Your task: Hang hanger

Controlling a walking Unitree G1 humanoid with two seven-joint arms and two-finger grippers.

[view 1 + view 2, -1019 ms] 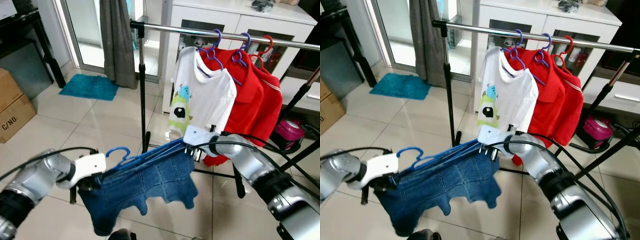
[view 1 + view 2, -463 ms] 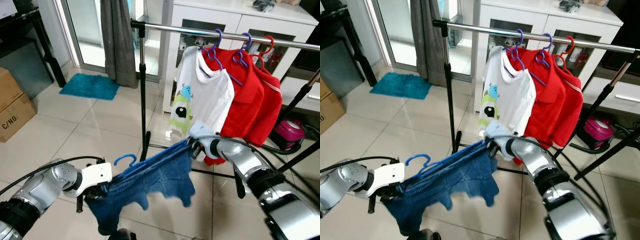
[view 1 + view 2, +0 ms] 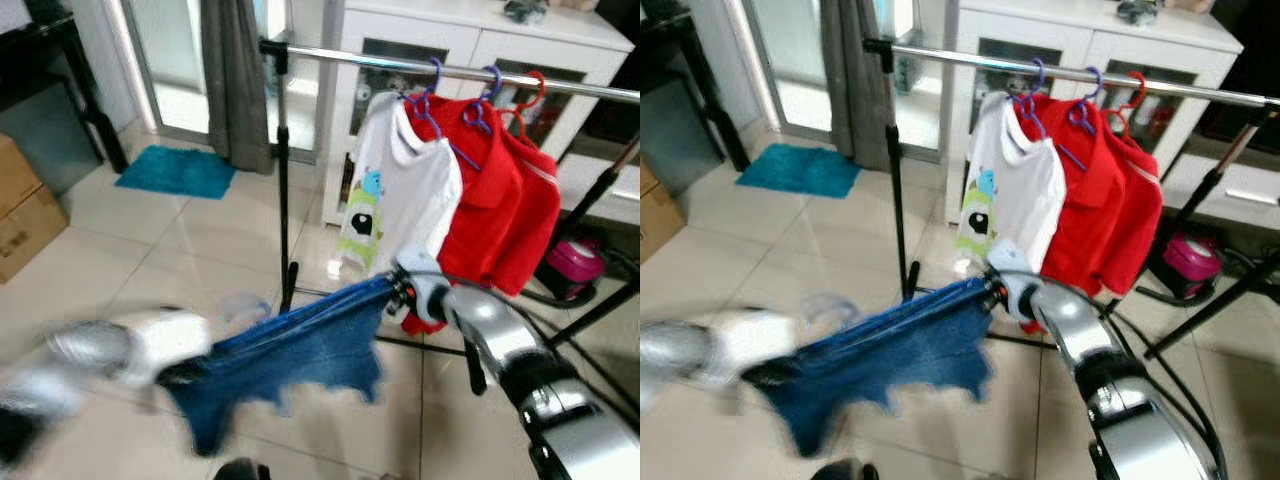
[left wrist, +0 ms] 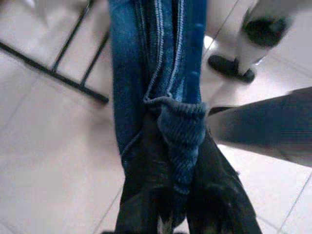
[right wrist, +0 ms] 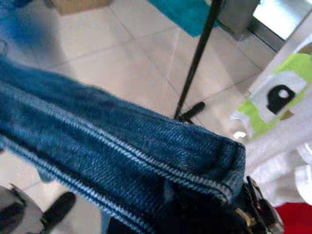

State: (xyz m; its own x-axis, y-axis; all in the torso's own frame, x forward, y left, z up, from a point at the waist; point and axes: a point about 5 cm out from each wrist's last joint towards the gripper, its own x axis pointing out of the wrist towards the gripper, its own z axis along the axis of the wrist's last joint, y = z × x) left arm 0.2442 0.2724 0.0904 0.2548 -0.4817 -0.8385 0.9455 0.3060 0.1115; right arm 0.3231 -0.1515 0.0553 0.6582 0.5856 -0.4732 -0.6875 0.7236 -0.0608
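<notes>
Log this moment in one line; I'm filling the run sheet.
left gripper: holds jeans | right gripper: holds jeans | rail: not reached

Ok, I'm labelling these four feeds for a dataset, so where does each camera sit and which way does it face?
Left eye view: on the head, looking forward and down at the clothes rail; the left arm is a blur, the right gripper holds the denim garment.
Right eye view: its stereo twin, same scene.
Left wrist view: along the left gripper, clamped on a denim fold over tiles.
Right wrist view: along the denim's edge toward the rail's pole and the white shirt.
All share the denim.
</notes>
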